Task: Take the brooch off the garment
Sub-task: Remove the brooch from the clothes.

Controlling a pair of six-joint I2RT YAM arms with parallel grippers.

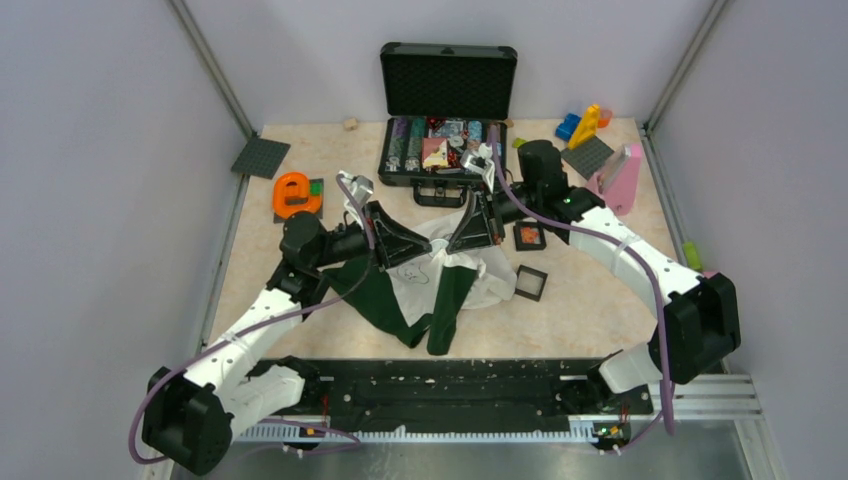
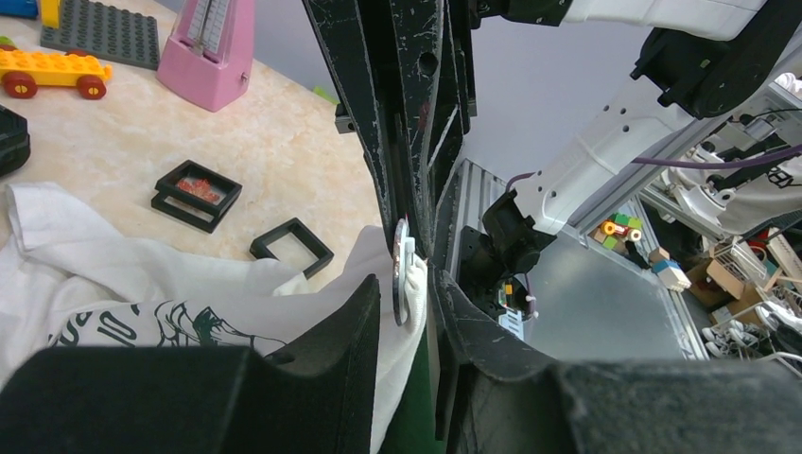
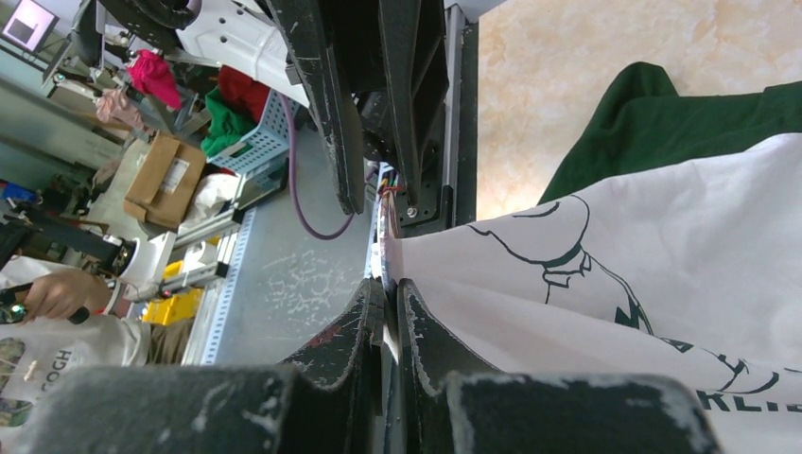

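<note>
The garment (image 1: 420, 283), white with a dark green print and green sleeves, lies crumpled mid-table. My two grippers meet above it, tip to tip. My right gripper (image 1: 458, 235) is shut on a raised fold of white cloth (image 3: 662, 284), its tips (image 3: 388, 288) pressed together. In the left wrist view a small flat disc (image 2: 401, 274), seen edge-on, sits against that fold. I cannot tell whether it is the brooch; no orange-red shows. My left gripper (image 2: 407, 284) straddles the disc and cloth with narrow jaws. A slim gap remains on the disc's side.
An open black case (image 1: 445, 130) full of small items stands at the back. An orange letter "e" (image 1: 293, 195) lies at left, a pink metronome (image 1: 620, 178) and toy bricks (image 1: 585, 125) at right. Two small black frames (image 1: 531, 283) lie beside the garment.
</note>
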